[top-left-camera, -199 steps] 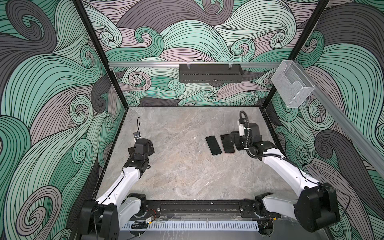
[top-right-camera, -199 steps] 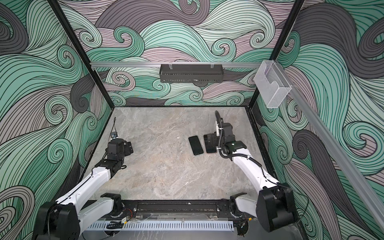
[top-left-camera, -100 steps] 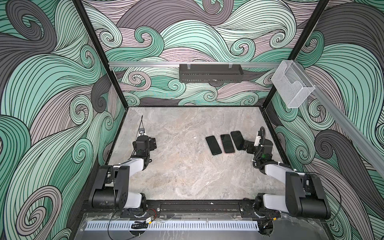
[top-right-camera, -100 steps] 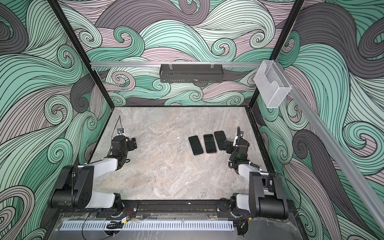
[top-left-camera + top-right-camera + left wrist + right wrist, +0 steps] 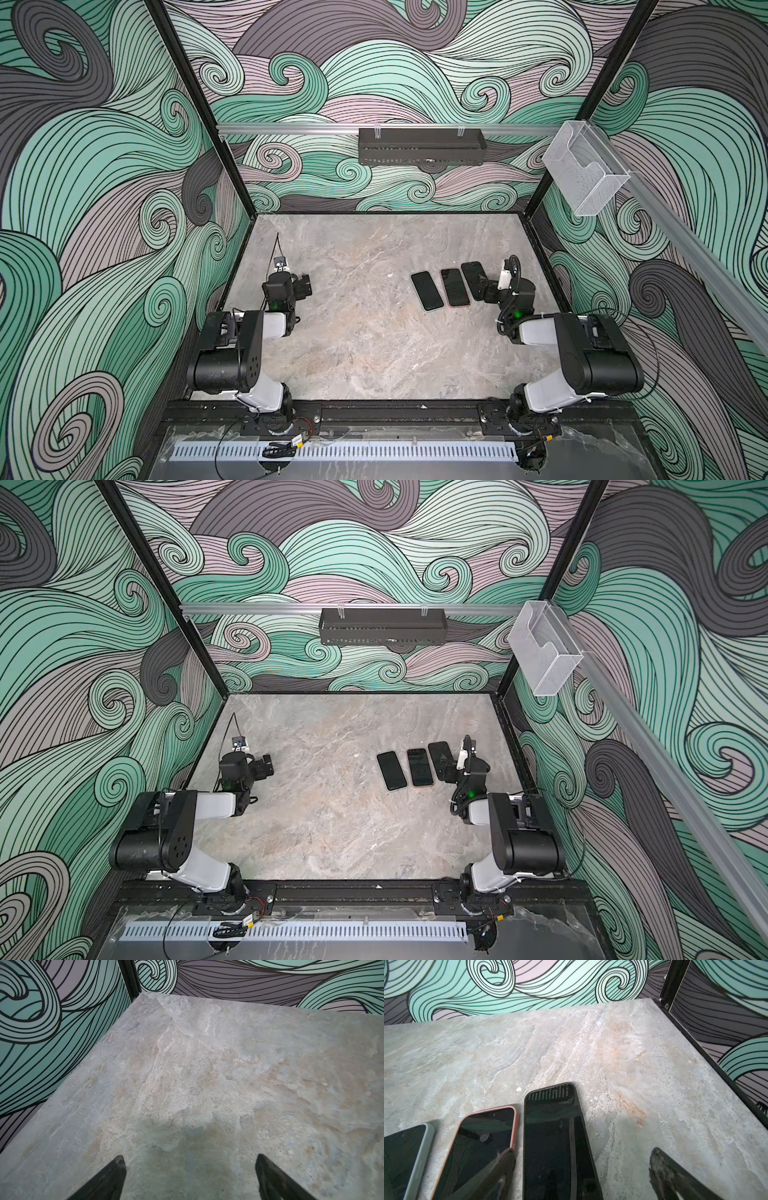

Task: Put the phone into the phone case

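Tabletop (image 5: 374, 340): flat slab in grey-beige stone pattern with pale veins and a matt finish. Walls are printed with swirling waves in teal, mauve and charcoal, outlined in black.

- 3 phones lie flat with screens up on the right half of the table, side by side in a slanted row. All are slim rectangles with rounded corners and glossy black glass.
  - green-rimmed phone (image 5: 402, 1157): pale, soft-looking case edge; outermost toward the table's middle.
  - pink-rimmed phone (image 5: 477, 1140): salmon case edge; middle of the row.
  - black phone (image 5: 552, 1136): dark rim; whether it is cased cannot be told. Nearest the right wall, its near end is covered by the gripper in both top views (image 5: 473, 272).
- right gripper (image 5: 582, 1152): black tapered fingers spread wide and holding nothing. They straddle the black phone's near end, 1 finger crossing the pink rim.
- left gripper (image 5: 190, 1159): fingers wide apart and empty, over bare table at the left, well apart from the phones.
- black tray (image 5: 420, 145): perforated, hung on the back rail.
- white wire-mesh box (image 5: 584, 172): on the right rail.
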Robot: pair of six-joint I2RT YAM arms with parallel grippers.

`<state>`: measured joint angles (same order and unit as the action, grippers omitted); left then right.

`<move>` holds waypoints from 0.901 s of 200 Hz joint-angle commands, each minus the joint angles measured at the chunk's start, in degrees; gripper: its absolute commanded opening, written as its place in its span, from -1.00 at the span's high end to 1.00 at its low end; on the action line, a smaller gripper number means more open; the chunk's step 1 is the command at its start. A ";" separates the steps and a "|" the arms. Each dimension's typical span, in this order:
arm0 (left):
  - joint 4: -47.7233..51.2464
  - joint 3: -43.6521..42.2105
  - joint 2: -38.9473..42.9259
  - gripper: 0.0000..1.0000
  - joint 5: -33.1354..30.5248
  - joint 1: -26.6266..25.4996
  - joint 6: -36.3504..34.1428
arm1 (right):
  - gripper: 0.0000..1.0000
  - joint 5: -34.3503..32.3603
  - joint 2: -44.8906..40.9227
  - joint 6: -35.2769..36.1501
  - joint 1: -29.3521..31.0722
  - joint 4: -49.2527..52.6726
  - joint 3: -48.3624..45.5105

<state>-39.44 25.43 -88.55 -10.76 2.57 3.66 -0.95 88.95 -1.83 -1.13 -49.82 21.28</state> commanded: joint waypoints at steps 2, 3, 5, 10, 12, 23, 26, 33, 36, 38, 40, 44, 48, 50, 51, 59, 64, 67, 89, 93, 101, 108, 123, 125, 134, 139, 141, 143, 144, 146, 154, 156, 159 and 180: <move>1.79 1.53 1.44 -0.97 1.58 0.24 0.29 | -0.99 -0.87 -1.81 1.38 0.34 2.71 1.81; 1.72 1.50 1.44 -0.97 1.56 0.24 0.29 | -0.99 -0.88 -1.65 1.38 0.38 2.27 1.69; 1.45 1.47 1.34 -0.97 1.54 0.24 0.29 | -0.99 -0.89 -1.27 1.30 0.39 0.91 1.45; 0.67 1.23 1.14 -0.97 1.60 0.24 0.09 | -0.99 -0.82 0.10 1.31 0.38 -2.19 0.80; 0.55 1.21 1.11 -0.97 1.62 0.24 0.05 | -0.99 -0.87 0.46 1.37 0.48 -3.32 0.66; 1.55 1.46 1.36 -0.97 1.54 0.24 0.29 | -0.99 -0.83 -0.35 1.38 0.46 -0.74 1.00; 1.30 1.39 1.30 -0.97 1.54 0.27 0.29 | -0.99 -0.85 -0.95 1.38 0.48 0.80 1.38; 0.88 1.29 1.22 -0.97 1.54 0.24 0.12 | -0.99 -0.94 -1.16 1.39 0.46 1.19 1.49; 1.12 1.29 1.27 -0.97 1.54 0.24 0.20 | -0.99 -0.90 -0.82 1.39 0.44 0.04 1.21; 1.34 1.40 1.34 -0.97 1.54 0.24 0.27 | -0.99 -0.85 -0.56 1.32 0.49 -0.64 1.04; 1.48 1.38 1.36 -0.97 1.54 0.24 0.29 | -0.99 -0.88 -0.38 1.30 0.53 -1.11 0.98; 1.40 1.41 1.33 -0.97 1.53 0.24 0.25 | -0.99 -0.91 -0.22 1.38 0.43 -1.56 0.86; 1.04 1.31 1.30 -0.97 1.65 0.17 0.02 | -0.99 -0.90 -0.43 1.39 0.46 -1.15 0.88; 0.90 1.29 1.35 -0.97 1.74 0.16 -0.08 | -0.99 -0.96 -0.48 1.39 0.43 -0.69 0.98; 0.92 1.29 1.31 -0.97 1.81 0.16 -0.16 | -0.99 -0.97 -0.55 1.39 0.43 -0.39 1.06; 1.42 1.46 1.32 -0.97 1.93 0.16 -0.08 | -0.99 -0.95 -1.15 1.39 0.46 1.14 1.39; 1.43 1.46 1.33 -0.97 1.89 0.16 -0.21 | -0.99 -0.90 -0.95 1.39 0.56 0.29 1.19; 1.31 1.46 1.21 -0.97 1.89 0.15 -0.15 | -0.99 -0.92 -0.72 1.39 0.53 -0.41 1.07; 2.01 2.14 0.77 -0.97 1.90 0.22 0.00 | -0.99 -0.95 -0.94 1.47 0.52 0.26 1.18; 2.64 2.58 0.50 -0.97 1.55 0.20 -0.01 | -0.99 -0.93 -0.75 1.46 0.51 -0.19 1.06; 2.63 2.46 0.59 -0.97 1.57 0.16 0.03 | -0.99 -0.99 -0.89 1.47 0.52 0.23 1.21; 2.30 2.02 1.06 -0.97 1.62 0.15 0.06 | -0.99 -1.10 -1.01 1.43 0.60 0.64 1.22; 1.45 1.55 1.32 -0.97 1.80 0.16 -0.15 | -0.99 -1.23 -0.98 1.51 0.61 0.14 1.13; 1.53 1.55 1.29 -0.97 1.87 0.16 -0.08 | -0.99 -1.24 -1.06 1.55 0.60 0.36 1.13; 1.47 1.55 1.30 -0.97 1.80 0.11 -0.15 | -0.99 -1.19 -0.98 1.55 0.71 0.18 1.09; 1.48 1.55 1.27 -0.97 1.80 0.16 -0.15 | -0.99 -1.25 -0.96 1.56 0.73 0.06 1.05; 1.43 1.55 1.28 -0.97 1.80 0.16 -0.15 | -0.99 -1.29 -1.01 1.56 0.70 0.07 1.05; 1.51 1.55 1.28 -0.97 1.80 0.16 -0.15 | -0.99 -1.32 -0.98 1.56 0.73 0.16 1.05; 1.53 1.55 1.32 -0.97 1.80 0.16 -0.15 | -0.99 -1.28 -1.02 1.56 0.75 0.21 1.09; 1.51 1.57 1.29 -0.97 1.80 0.13 -0.15 | -0.99 -1.28 -1.05 1.56 0.70 0.24 1.12; 1.47 1.55 1.28 -0.97 1.73 0.16 -0.11 | -0.99 -1.26 -1.03 1.56 0.66 0.13 1.05; 1.47 1.55 1.23 -0.97 1.83 0.16 -0.12 | -0.99 -1.32 -0.98 1.56 0.70 0.11 1.05; 1.54 1.61 1.25 -0.97 1.97 0.11 -0.15 | -0.99 -1.26 -0.97 1.57 0.69 0.07 1.07; 1.69 1.65 1.31 -0.97 10.55 0.77 -3.08 | -0.99 -1.31 -1.07 1.56 0.69 0.15 1.05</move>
<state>-38.15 26.06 -88.27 -7.86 2.57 3.11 -1.50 88.64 -1.43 -0.82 -49.50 21.74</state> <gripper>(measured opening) 0.986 0.995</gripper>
